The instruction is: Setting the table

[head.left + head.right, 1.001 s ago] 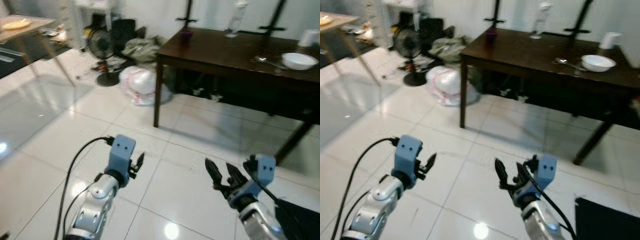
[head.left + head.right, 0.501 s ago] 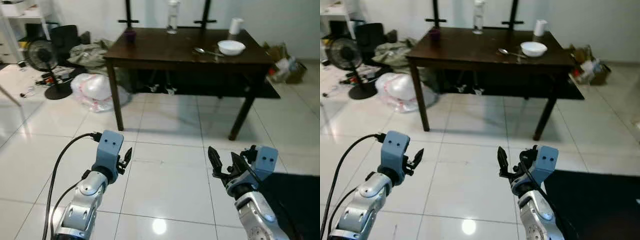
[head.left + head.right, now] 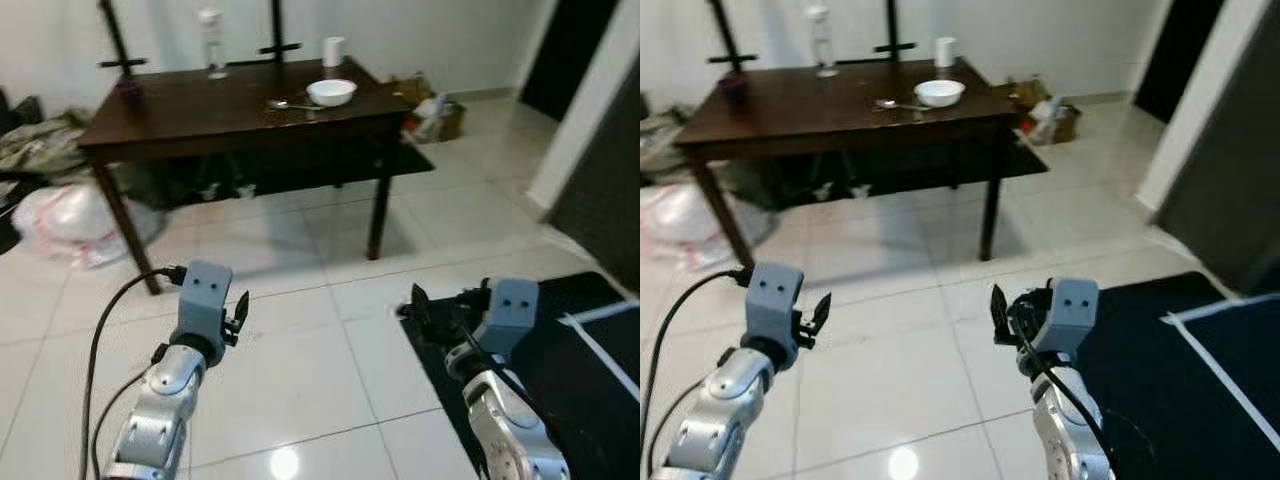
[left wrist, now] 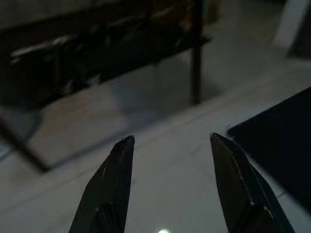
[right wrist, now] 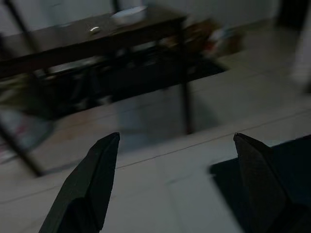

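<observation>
A dark wooden table [image 3: 200, 110] stands ahead across the tiled floor. On it sit a white bowl [image 3: 331, 92] with a spoon [image 3: 285, 103] beside it, a white cup [image 3: 333, 50], a clear bottle [image 3: 210, 45] and a small dark cup [image 3: 130, 92]. My left gripper [image 3: 240, 315] is held low in front of me, open and empty. My right gripper [image 3: 428, 312] is also low, open and holding nothing. Both are well short of the table.
A dark mat [image 3: 590, 350] lies on the floor at the right. A white plastic bag [image 3: 70, 220] and clothes lie left of the table. Boxes and clutter [image 3: 432, 112] sit by the far wall. A dark doorway [image 3: 570, 50] is at the right.
The camera has swung to the right: the table now sits further left and further off, and the doorway and more of the mat have come into view. Both grippers stay open and empty.
</observation>
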